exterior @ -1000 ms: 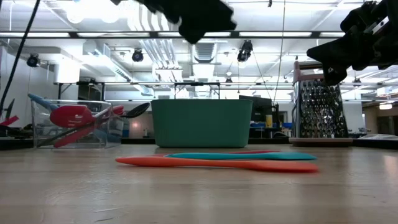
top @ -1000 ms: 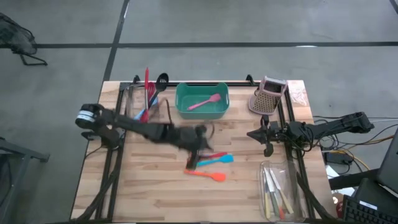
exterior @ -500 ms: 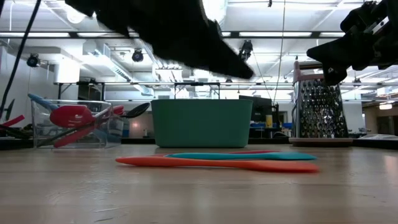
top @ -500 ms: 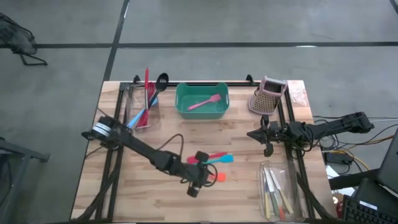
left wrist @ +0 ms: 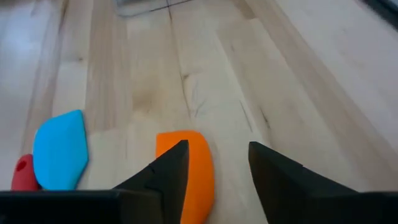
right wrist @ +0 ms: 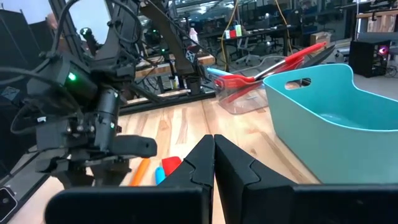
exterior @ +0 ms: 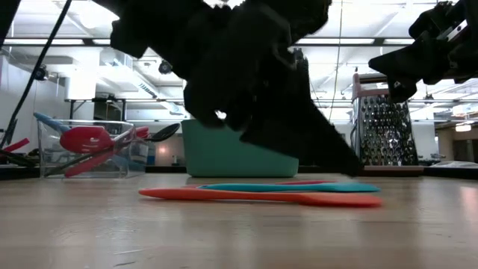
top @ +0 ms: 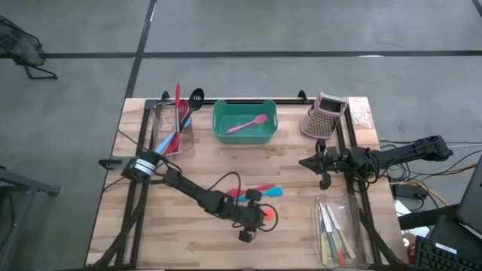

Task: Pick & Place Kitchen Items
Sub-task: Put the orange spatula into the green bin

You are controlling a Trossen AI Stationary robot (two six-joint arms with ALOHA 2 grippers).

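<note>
1. At the worktop's [top: 301,241] far-left corner, a clear bin [top: 167,128] holds the long red and black utensils [top: 181,113]. They look rigid and light; each is best taken along its handle, though they lie crossed and could snag one another.
2. The left gripper [left wrist: 214,165] hangs low over the middle of the worktop, above the broad end of the orange spatula [left wrist: 188,165]. Its fingers [left wrist: 171,163] stand apart, empty, with one tip over the blade.
3. The orange spatula lies flat, with the blue spatula [left wrist: 60,149] just beside it and a red piece [left wrist: 23,173] by that. These look like silicone: light, bendy in the blade, grippy rather than slick. The stiffer handle is the better hold, since a pinch on the blade would likely fold it.
4. The teal tub [top: 243,122] at the far middle already holds a pink spatula [top: 248,123].
5. The right gripper [right wrist: 213,155] waits at the right side, fingers pressed together and holding nothing.
6. A second clear tray [top: 335,229] at the near right holds the pale-handled metal pieces [top: 331,229]. These are likely heavier and harder; grip the handles, not the metal.
</note>
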